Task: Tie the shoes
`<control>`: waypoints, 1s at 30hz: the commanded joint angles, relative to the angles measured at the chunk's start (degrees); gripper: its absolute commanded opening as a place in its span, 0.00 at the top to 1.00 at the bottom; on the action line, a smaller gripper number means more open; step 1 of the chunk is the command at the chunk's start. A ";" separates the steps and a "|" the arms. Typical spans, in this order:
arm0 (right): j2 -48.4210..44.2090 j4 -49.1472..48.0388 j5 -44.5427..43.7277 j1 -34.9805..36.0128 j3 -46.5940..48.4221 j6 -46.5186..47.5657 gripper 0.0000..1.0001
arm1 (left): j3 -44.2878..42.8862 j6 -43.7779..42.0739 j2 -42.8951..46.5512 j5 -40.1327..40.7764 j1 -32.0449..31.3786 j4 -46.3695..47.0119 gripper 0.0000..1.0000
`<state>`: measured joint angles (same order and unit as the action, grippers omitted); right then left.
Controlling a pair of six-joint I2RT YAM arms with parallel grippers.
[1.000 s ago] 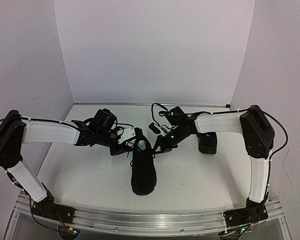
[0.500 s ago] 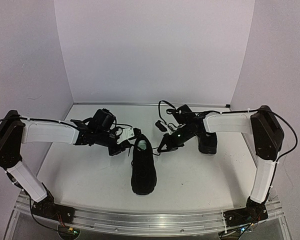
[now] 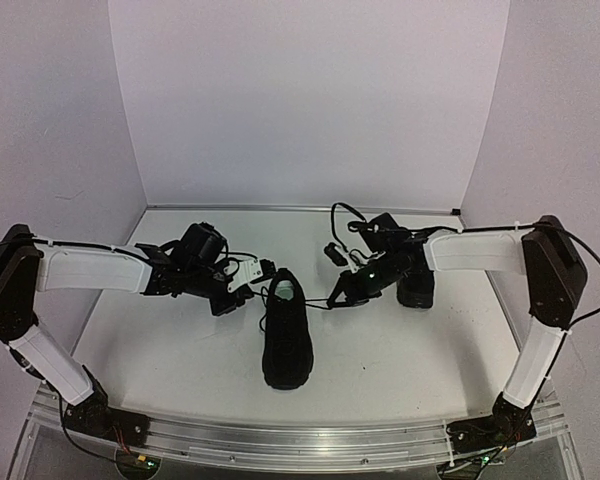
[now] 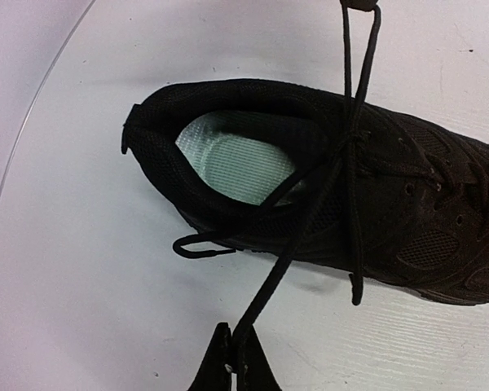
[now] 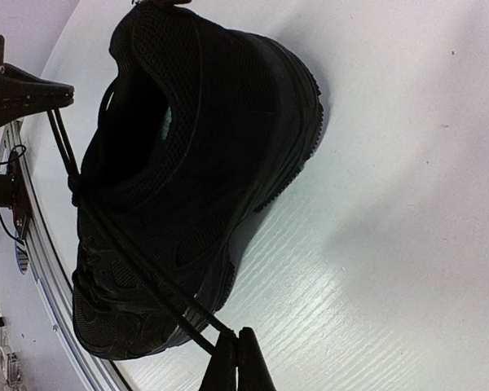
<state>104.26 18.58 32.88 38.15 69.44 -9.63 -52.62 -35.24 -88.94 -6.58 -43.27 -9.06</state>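
One black shoe [image 3: 285, 335] lies mid-table, toe toward me, its pale green insole [image 3: 283, 292] showing. My left gripper [image 3: 242, 292] sits left of the shoe's opening, shut on a black lace [image 4: 285, 252] that runs taut to the knot. In the left wrist view the gripper [image 4: 232, 358] pinches that lace below the shoe [image 4: 391, 204]. My right gripper [image 3: 335, 300] sits right of the opening. In the right wrist view it [image 5: 238, 358] is shut on a doubled lace [image 5: 147, 285] stretched from the shoe [image 5: 196, 138]. The second shoe [image 3: 415, 285] stands behind the right arm.
White walls enclose the table at the back and on both sides. The metal rail [image 3: 300, 440] with both arm bases runs along the near edge. A loose lace end [image 4: 197, 246] lies on the table beside the shoe's heel.
Both grippers have moved apart, the left one to the left and the right one to the right. The laces between them are drawn tighter across the shoe's opening.
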 commanded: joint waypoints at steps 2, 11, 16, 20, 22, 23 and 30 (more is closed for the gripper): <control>-3.23 2.16 -7.27 -2.11 -3.13 -1.00 1.00 | 0.75 1.51 3.63 9.20 2.32 -1.45 1.00; -4.92 2.09 -9.73 -2.52 -6.42 -1.24 1.00 | 0.38 2.20 2.72 9.39 2.63 -2.36 1.00; -5.25 1.90 -9.10 -2.56 -6.10 -2.03 1.00 | 0.03 2.88 2.69 7.66 2.62 -2.16 1.00; -6.97 1.17 -11.24 -2.56 -2.54 -3.96 1.00 | -1.30 3.59 2.79 4.11 2.50 -2.05 1.00; -8.48 -0.50 -13.15 -2.54 -2.16 -6.14 1.00 | -1.40 4.03 3.40 3.25 2.48 -1.55 1.00; -9.09 -1.44 -14.48 -2.55 -2.32 -7.71 1.00 | -1.22 4.26 3.79 2.97 2.46 -1.08 1.00; -12.32 -10.19 -15.57 -2.57 -10.59 -21.01 1.00 | 0.13 4.46 4.20 4.19 2.51 -1.21 1.00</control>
<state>94.68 10.37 25.05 38.11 63.27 -21.29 -52.45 -31.88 -87.12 -7.36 -43.11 -8.26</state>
